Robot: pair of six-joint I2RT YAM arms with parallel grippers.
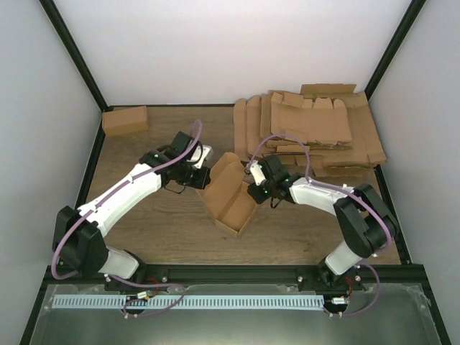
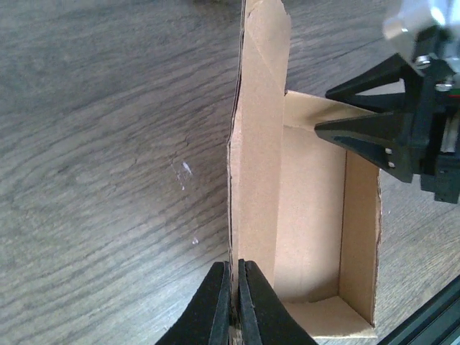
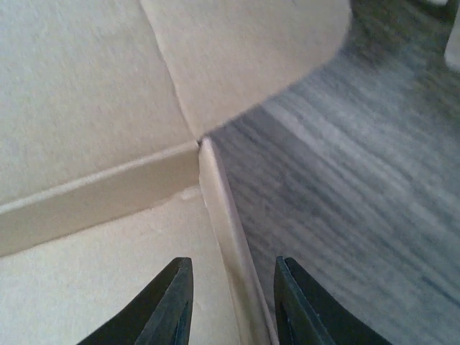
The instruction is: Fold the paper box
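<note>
Firmly, the left pincer pinches one wall of the plain brown paper box. The right pincer straddles another wall, its fingers parted.

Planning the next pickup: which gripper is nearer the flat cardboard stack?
Right. The right gripper is in front of the stack's left end; the left gripper is farther left, across the box.

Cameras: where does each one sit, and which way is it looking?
Top external: high up behind the robot, looking down at the table; the left arm and right arm show whole, around the paper box.
Left wrist: on the left arm, looking along the left gripper, shut on the box's tall wall; the right gripper shows too.
Right wrist: on the right arm, looking along the open right gripper, straddling a box wall.
Shared: all three see the paper box.
</note>
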